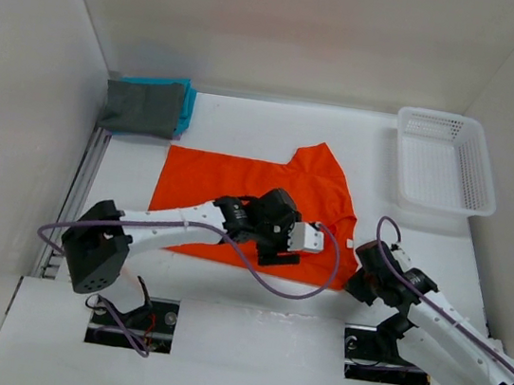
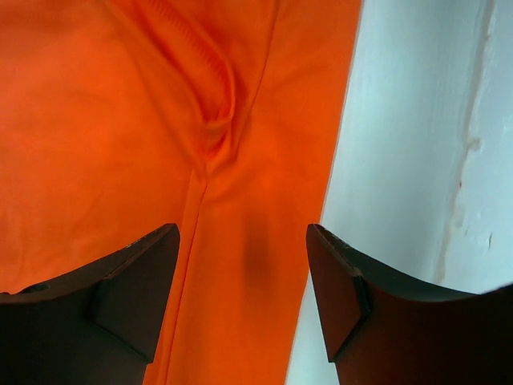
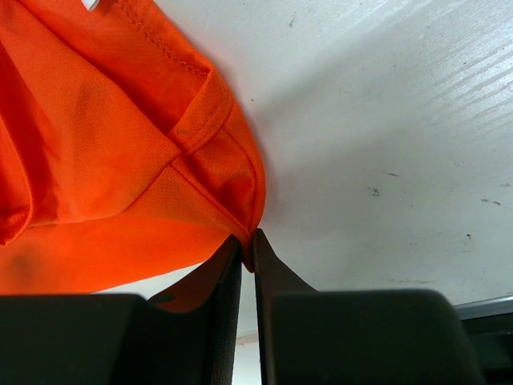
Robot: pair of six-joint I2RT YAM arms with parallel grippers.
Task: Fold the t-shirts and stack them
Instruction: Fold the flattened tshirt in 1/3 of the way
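1. Left gripper (image 2: 242, 233): jaws spread wide and holding nothing. It hovers over the near right part of the orange t-shirt (image 1: 237, 199), just inside the cloth's edge. A crease runs up between the fingers (image 2: 136, 297). Likely it is free to re-grip or to press the cloth down.
2. Right gripper (image 3: 247, 241): jaws nearly closed, pinching a thin hemmed corner of the orange t-shirt at its near right edge. The grip is probably there to lift or drag that corner over for a fold.
3. The orange t-shirt lies mostly flat in the middle of the table (image 1: 247, 129), with one sleeve pointing to the back. Only its near side is folded in, so this looks like an early step on this shirt.
4. Back left corner: a folded dark grey t-shirt (image 1: 140, 107) sits on top of a teal t-shirt (image 1: 186, 106). This is the stack, well apart from the orange one. No purple shirt is visible.
5. White mesh basket (image 1: 442, 205) at the back right, apart from the cloth.
6. Writing: no brand, label or print is readable in any view.
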